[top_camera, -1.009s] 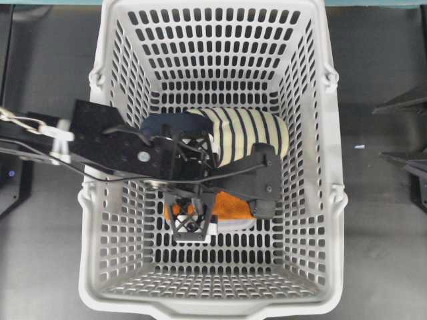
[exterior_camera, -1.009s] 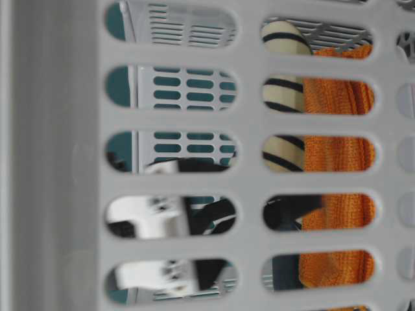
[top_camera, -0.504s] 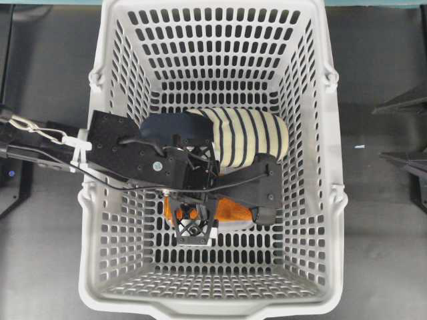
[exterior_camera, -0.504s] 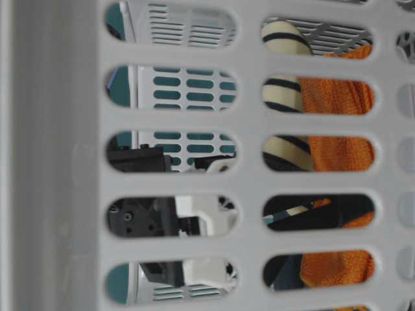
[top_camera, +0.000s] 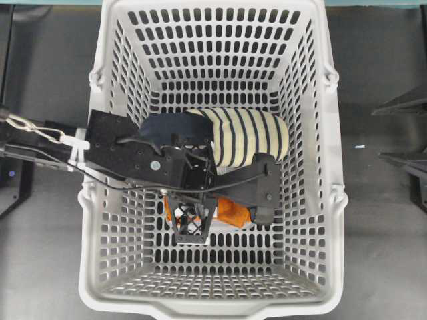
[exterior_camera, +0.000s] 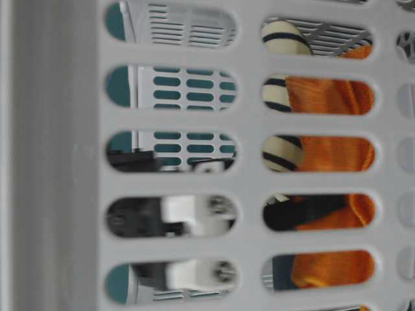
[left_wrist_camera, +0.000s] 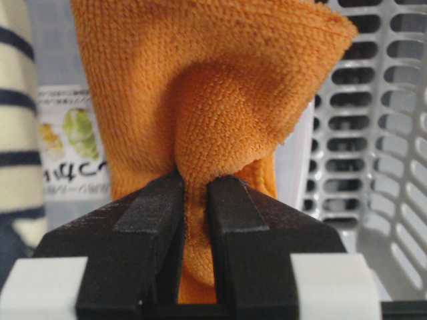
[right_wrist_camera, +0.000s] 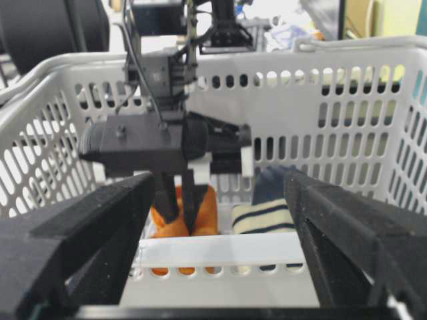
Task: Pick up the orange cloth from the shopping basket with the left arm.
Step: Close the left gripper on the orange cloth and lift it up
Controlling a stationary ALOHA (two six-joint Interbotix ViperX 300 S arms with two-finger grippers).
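Note:
The orange cloth point(top_camera: 230, 212) lies on the floor of the light-grey shopping basket point(top_camera: 127, 267), in front of a navy and cream-striped bundle point(top_camera: 247, 137). The left arm reaches in over the basket's left wall. Its gripper point(top_camera: 193, 225) points down onto the cloth's left part. In the left wrist view the black jaws of this gripper point(left_wrist_camera: 195, 190) are shut on a raised fold of the orange cloth point(left_wrist_camera: 200, 87). My right gripper point(right_wrist_camera: 219, 193) stands open outside the basket, facing the cloth point(right_wrist_camera: 210, 207) and the left gripper point(right_wrist_camera: 180, 200). It holds nothing.
A white printed packet point(left_wrist_camera: 67, 153) lies under or behind the cloth. The striped bundle point(right_wrist_camera: 263, 217) sits close beside the cloth. The basket's slotted walls point(exterior_camera: 249, 175) enclose the left gripper on all sides. The right gripper's open black fingers are above the dark table at the right edge.
The left gripper lowered onto the cloth and closed from wide open onto a pinched fold. The cloth has bunched up between the jaws. The right gripper has not moved.

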